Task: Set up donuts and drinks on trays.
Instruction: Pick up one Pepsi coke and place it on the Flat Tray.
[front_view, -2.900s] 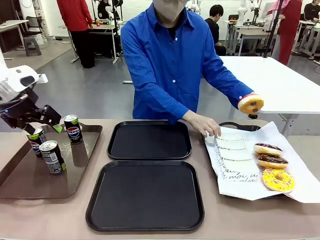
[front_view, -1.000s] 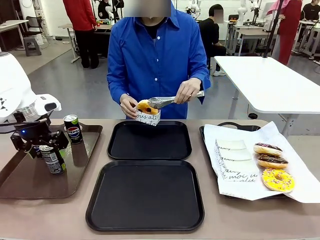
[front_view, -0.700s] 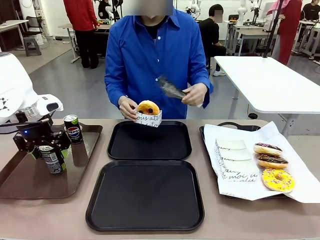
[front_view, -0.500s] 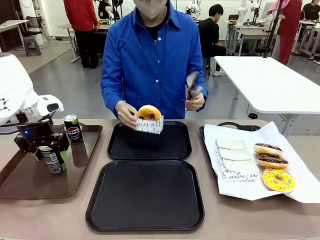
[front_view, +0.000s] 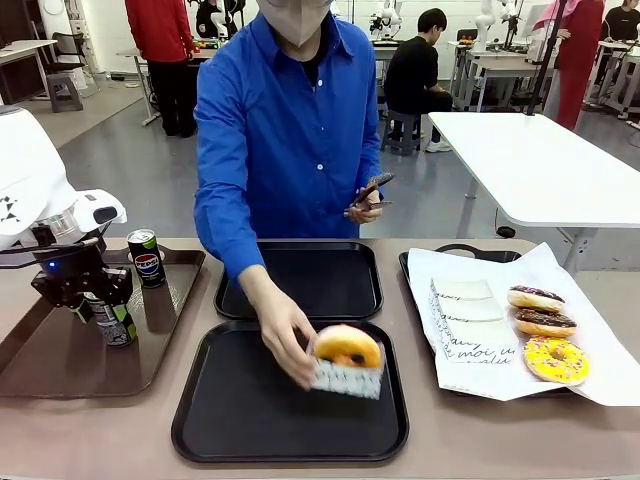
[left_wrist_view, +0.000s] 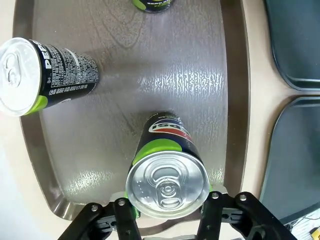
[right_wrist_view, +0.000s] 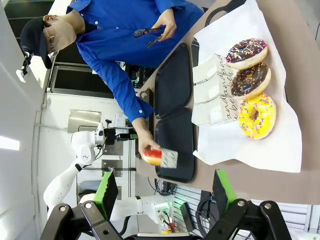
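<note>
Black drink can (left_wrist_view: 165, 145): stands upright on the brown tray (left_wrist_view: 120, 90), squarely between the left gripper's fingers, with its silver top facing the wrist camera.
Left gripper (left_wrist_view: 167, 207): the fingers bear on opposite sides of the can, part closed to its width. This is judged a grip, taken around the can's middle so the can hangs straight when lifted.
Spare cans (left_wrist_view: 45, 75): 2 more stand ahead of the left gripper on the same tray, well apart from the gripped can, which leaves the fingers room.
Near black tray (front_view: 225, 410): lies to the right of the left gripper, past the brown tray's rim. It is judged to be the can's destination.
Far black tray (front_view: 300, 285): lies beyond the near tray and is bare.
Sleeved donut (front_view: 347, 348): held in the person's hand (front_view: 283, 345), low over the near black tray. I cannot tell whether it touches the tray. Holding it by the paper sleeve keeps the fingers off the glaze.
Tongs (front_view: 368, 190): held in the person's other hand, lifted clear of the trays.
Loose donuts (front_view: 555, 360): 3 lie on white paper (front_view: 605, 385), well to the right of the left gripper and far ahead of the right gripper.
Right gripper (right_wrist_view: 164, 185): jaws stand wide with nothing between them, idle away from the work.
Stage: early. 1 donut is arriving and no can is on a black tray.
</note>
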